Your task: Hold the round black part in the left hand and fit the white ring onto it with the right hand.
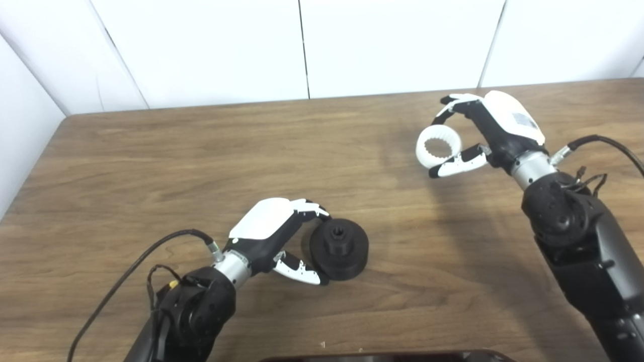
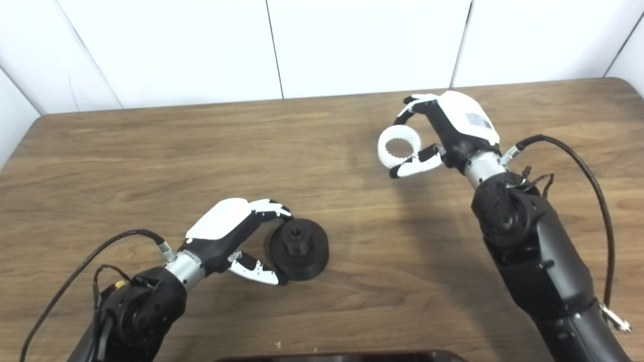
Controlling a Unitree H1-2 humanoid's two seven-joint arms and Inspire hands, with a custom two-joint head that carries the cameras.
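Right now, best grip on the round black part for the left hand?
Grip the outer rim, coming from its left side, as the left hand already does: fingers over the far edge, thumb at the near edge. The round black part lies flat on the table with its raised hub facing up, so a rim grip leaves the top free for the white ring.
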